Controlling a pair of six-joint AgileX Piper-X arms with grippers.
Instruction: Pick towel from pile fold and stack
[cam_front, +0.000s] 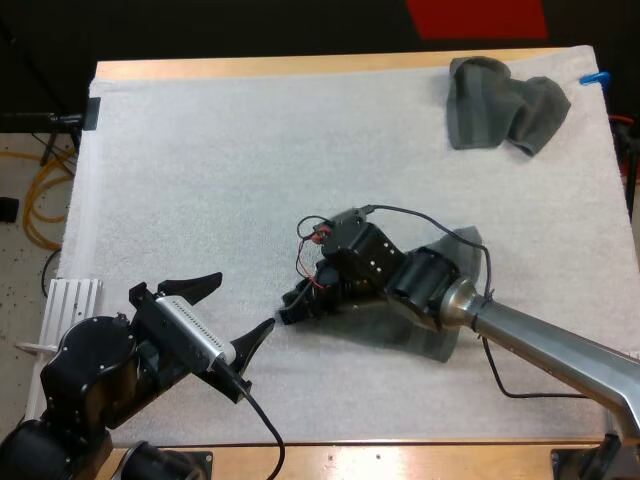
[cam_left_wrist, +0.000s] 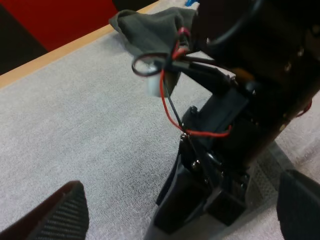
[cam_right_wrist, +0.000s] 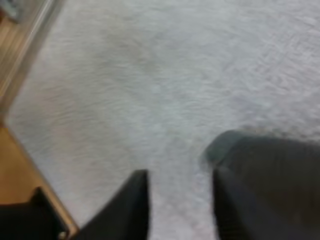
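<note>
A dark grey-green towel (cam_front: 425, 345) lies flat on the white mat near the middle, partly covered by my right arm. My right gripper (cam_front: 291, 305) is raised above that towel's left edge. In the right wrist view its fingers (cam_right_wrist: 135, 200) stand apart with bare mat between them, and the towel's corner (cam_right_wrist: 260, 160) lies beside one finger. My left gripper (cam_front: 243, 302) is open just left of the right gripper and holds nothing. Its wide-spread fingers (cam_left_wrist: 65, 215) frame the right gripper (cam_left_wrist: 200, 200). A crumpled towel (cam_front: 505, 105) sits at the far right corner of the mat.
The white mat (cam_front: 250, 160) covers most of the wooden table (cam_front: 300, 66). A white ribbed bracket (cam_front: 70, 305) stands at the mat's left edge beside my left arm. The crumpled towel (cam_left_wrist: 150, 30) shows beyond the right arm, near the table's far edge.
</note>
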